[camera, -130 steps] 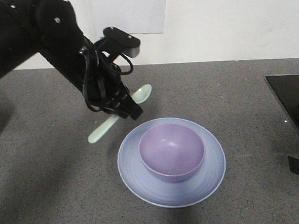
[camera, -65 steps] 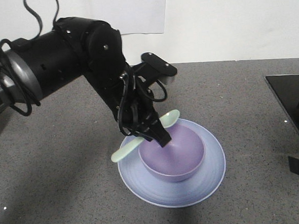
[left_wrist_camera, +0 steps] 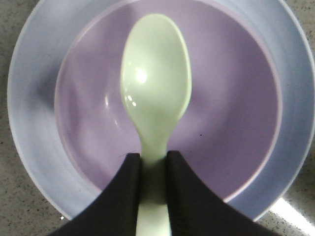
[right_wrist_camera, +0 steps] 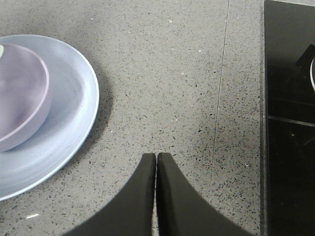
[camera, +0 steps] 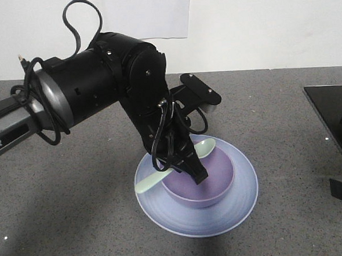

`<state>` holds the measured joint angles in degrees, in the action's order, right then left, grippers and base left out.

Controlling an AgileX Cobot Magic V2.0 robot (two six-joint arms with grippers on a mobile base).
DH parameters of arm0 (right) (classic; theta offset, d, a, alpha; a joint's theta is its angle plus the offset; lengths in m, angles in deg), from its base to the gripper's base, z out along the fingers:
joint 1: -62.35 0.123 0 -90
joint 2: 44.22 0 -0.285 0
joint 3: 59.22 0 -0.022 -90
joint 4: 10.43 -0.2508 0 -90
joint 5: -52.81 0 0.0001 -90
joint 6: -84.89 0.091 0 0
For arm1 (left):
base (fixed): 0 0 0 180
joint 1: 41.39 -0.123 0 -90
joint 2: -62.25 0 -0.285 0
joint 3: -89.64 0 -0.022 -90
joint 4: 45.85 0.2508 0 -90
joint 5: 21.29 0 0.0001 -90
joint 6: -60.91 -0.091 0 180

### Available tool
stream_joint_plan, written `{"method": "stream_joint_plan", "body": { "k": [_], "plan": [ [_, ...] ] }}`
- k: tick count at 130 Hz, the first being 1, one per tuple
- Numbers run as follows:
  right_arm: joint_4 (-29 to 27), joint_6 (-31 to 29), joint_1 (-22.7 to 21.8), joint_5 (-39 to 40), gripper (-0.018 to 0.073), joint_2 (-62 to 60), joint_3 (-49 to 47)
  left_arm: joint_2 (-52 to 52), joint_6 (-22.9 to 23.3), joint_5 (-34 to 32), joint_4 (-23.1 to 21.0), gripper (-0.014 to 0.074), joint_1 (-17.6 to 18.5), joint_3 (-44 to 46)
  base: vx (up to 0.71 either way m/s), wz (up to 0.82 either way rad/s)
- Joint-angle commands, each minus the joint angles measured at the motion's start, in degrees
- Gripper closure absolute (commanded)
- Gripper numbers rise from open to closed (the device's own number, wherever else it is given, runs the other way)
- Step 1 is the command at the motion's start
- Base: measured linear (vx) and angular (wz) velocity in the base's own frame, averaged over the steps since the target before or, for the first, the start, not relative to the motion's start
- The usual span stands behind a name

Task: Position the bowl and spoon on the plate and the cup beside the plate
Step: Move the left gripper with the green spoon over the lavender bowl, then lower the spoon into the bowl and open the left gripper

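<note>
The spoon (left_wrist_camera: 155, 88) is brought further right, over the bowl (camera: 219, 178) at frame centre, gripped by the left tool (left_wrist_camera: 153, 158); the right tool (right_wrist_camera: 156, 157) is seen closed.

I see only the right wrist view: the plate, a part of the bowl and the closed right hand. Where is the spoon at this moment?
Observer: The left hand holds the spoon, shut on its handle.
Operator: Is the scoop of the spoon over the bowl?
Observer: Yes. In the left wrist view the scoop lies over the middle of the bowl. I cannot tell whether it touches the bowl.
Operator: And the end of the handle?
Observer: In the front view it sticks out past the bowl's rim, above the plate, near the plate's edge.
</note>
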<state>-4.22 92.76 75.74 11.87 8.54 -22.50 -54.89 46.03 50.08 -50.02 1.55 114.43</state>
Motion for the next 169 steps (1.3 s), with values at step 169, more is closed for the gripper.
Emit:
{"method": "stream_joint_plan", "body": {
  "k": [169],
  "plan": [
    [0.8,0.06,-0.13,3.42,0.0568,-0.36,-1.43,3.28,10.12,0.83,13.19,0.0345,-1.17,6.84,0.0,0.0]
  ]
}}
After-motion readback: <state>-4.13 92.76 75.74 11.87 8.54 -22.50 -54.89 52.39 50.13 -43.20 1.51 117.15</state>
